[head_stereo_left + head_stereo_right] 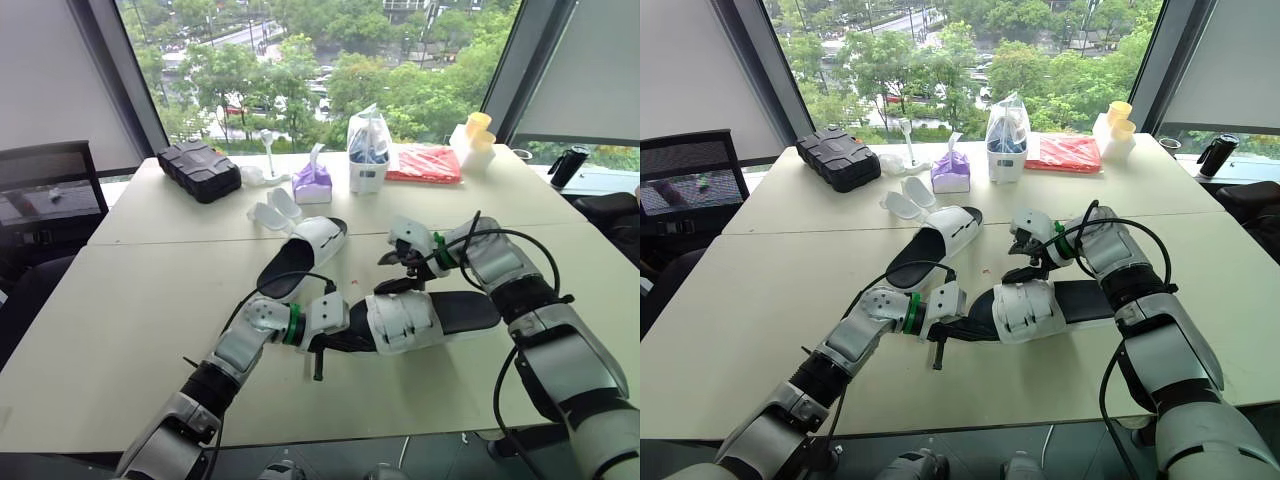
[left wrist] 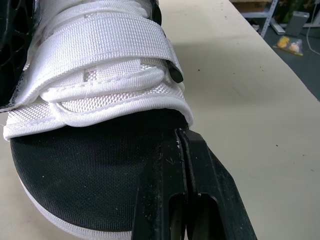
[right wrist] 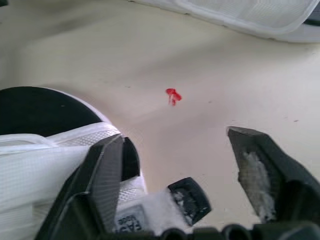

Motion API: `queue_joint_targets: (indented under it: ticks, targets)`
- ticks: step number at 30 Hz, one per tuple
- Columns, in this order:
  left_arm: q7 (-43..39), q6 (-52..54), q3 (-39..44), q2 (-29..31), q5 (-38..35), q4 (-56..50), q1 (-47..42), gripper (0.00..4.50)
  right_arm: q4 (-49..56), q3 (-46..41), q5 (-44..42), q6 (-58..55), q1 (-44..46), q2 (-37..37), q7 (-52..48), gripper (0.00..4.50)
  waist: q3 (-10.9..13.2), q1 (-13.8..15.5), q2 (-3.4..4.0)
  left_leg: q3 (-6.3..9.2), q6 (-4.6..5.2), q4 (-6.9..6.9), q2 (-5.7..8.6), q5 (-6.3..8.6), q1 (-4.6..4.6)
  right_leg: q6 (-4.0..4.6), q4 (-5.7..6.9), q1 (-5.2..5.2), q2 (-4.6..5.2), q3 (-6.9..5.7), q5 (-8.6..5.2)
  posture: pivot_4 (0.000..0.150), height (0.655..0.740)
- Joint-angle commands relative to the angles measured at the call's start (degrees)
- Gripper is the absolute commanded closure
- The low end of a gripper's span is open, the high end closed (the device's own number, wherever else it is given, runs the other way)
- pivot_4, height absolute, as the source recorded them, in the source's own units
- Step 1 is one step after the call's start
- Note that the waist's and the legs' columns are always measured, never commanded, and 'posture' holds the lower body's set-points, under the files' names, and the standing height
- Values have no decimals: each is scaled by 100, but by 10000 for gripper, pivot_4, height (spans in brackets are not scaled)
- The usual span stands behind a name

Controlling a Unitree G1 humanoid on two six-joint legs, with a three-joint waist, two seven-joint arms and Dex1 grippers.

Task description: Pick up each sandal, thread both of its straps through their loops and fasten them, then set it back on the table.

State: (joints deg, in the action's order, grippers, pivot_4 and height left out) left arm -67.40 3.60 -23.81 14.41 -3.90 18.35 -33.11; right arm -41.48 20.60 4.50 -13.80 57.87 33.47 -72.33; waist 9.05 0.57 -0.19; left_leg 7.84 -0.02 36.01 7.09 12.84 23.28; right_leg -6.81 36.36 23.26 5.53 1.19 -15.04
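Observation:
The near sandal [image 1: 420, 318], black insole with white straps [image 2: 100, 65] folded over it, lies on the table [image 1: 140, 300] between my arms. My left gripper [image 2: 177, 137] is shut, its tips resting on the black insole at the toe, just short of the front strap. Above the sandal's strapped part, my right gripper [image 3: 175, 140] stands open. A strap end with a black loop [image 3: 187, 197] lies between its fingers [image 3: 107, 165], untouched. The second sandal [image 1: 305, 252] lies further back, to the left, with its white strap part at the far end.
At the back stand a black case [image 1: 200, 168], a purple tissue pack [image 1: 312, 183], a white bag [image 1: 367, 150], a red packet [image 1: 425, 163] and yellow cups [image 1: 478, 128]. Clear plastic pieces [image 1: 272, 210] lie behind the far sandal. A chair [image 1: 45, 190] stands left.

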Motion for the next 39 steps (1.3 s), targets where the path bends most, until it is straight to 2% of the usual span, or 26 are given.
queue_joint_targets:
  ticks: [1,5,10,14,18,25,28,33,37,39]
  targets:
    - [-56,140,-258,29,194,159,142,45000,-336,23,332,469,5,-104,495,11354,0,-1,0,0,0,1,0,0,0,0,0,-1,0,0,0,1500,7400]
    - [-27,108,-243,17,195,180,130,45000,-515,-409,183,765,277,-171,1040,11354,0,6,0,0,-2,3,1,-2,-1,0,1,-2,-1,0,0,1500,7400]
    - [-8,26,-216,16,204,220,112,45000,162,-678,147,1207,85,124,1270,11354,0,6,1,0,-4,1,2,-3,5,0,1,6,-1,2,0,1500,7400]
    - [81,-222,-120,22,217,336,57,45000,1619,-1087,36,1889,-808,765,1339,11354,0,43,0,6,-3,3,3,-3,5,0,0,1,-1,-4,0,1500,7400]
    - [102,-288,72,67,80,363,-34,45000,2291,-1491,235,2965,-1733,1615,1620,11354,1,31,0,3,-2,6,8,-3,8,-1,-2,0,2,-4,0,1500,7400]
    - [42,-78,461,279,-242,96,-229,45000,2355,-1715,738,4902,-2668,2692,2142,11354,3,-124,6,-13,-1,4,-4,-4,-2,-1,13,3,-3,9,-1,1500,7400]
    - [24,142,660,362,-428,-88,-308,45000,2189,-1692,855,5512,-2791,2864,2300,11354,8,-161,13,-17,-1,3,-4,-4,-1,-2,19,10,-8,14,-1,1500,7400]
    - [-19,311,888,624,-556,-314,-371,45000,1934,-1458,1607,6833,-2919,2736,3059,11354,10,-133,12,-18,-2,4,-4,-5,-1,-1,23,11,-9,16,-2,1500,7400]
    - [-78,525,1021,831,-704,-562,-352,45000,1570,-1269,2614,7798,-2710,2577,3952,11354,11,-125,14,-19,-6,5,-2,-7,-1,-1,25,13,-11,19,-2,1500,7400]
    - [-73,624,1091,899,-770,-657,-336,45000,1421,-1244,3383,8148,-2527,2483,4702,11354,12,-124,16,-19,-8,5,-2,-9,-1,-1,27,16,-12,21,-2,1500,7400]
